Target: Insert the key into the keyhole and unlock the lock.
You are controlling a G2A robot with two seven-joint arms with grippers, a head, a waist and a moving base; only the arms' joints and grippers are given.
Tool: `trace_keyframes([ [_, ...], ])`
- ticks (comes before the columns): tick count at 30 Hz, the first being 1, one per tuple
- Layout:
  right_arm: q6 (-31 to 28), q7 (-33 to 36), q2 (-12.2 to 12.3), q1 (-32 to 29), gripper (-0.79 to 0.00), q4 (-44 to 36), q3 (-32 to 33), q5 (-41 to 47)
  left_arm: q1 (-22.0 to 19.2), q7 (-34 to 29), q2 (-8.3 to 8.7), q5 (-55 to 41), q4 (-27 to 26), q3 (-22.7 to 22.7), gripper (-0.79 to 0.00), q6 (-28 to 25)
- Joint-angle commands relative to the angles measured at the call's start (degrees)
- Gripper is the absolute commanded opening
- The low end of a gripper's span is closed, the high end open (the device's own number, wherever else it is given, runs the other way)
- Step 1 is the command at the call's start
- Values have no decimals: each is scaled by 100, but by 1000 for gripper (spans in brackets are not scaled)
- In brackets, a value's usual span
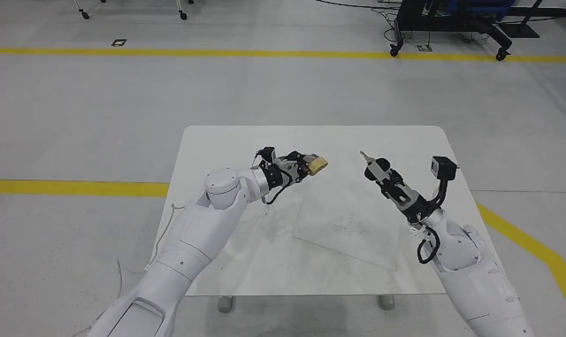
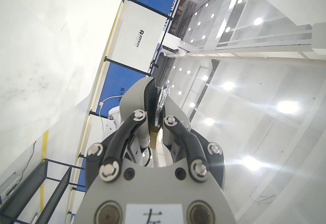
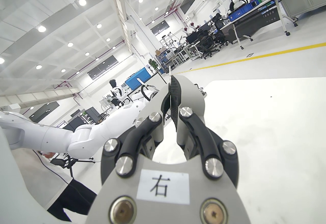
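The left hand [image 1: 299, 167] is shut tight on the lock [image 1: 317, 164]. It holds the gold lock up in the air over the desk [image 1: 230, 147], not lying on it. The lock shows at the fingertips, on the side that faces the other hand. I think it is held like this so the key can get to the keyhole. The keyhole itself is too small to see. In the left wrist view a shiny silver loop [image 2: 163, 94] is pinched between the two pads, so the grip looks firm.

The right hand [image 1: 378, 171] is also closed all the way, with no gap between its pads. It pinches the key [image 1: 365, 157] by its fat end. The thin end pokes out past the fingertips and points across toward the lock. That seems the best way to hold it, because the thin end has to go in first.

The key and the lock are not touching. There is a clear space between the two hands, and both are lifted off the desk. So the key is not in the lock yet. I think the next job is to line up the thin tip with the keyhole.
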Motion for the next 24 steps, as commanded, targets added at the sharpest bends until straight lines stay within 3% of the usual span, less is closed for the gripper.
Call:
trace_keyframes([
  [1,0,0,0,0,-785,0,0,0,0,0,0,0,0,0,-785,1],
  [3,0,0,0,0,-785,0,0,0,0,0,0,0,0,0,-785,1],
  [5,389,274,3,-21,-785,82,-70,505,121,196,-15,111,-41,89,-785,-51],
  [9,1683,1762,74,14,-785,80,-18,2429,138,621,-90,357,-318,365,-785,126],
  [12,2428,2456,107,-29,-785,72,154,3549,-111,744,-126,560,-362,487,-785,588],
  [14,3043,2618,129,-74,-785,24,249,3853,-343,670,-138,662,-310,522,-785,913],
  [20,4138,2651,128,-294,-785,-377,360,4611,-1156,-154,-129,909,40,547,-785,1782],
  [24,4196,2664,126,-305,-785,-410,357,4672,-1215,-200,-126,975,61,567,-785,1839],
])
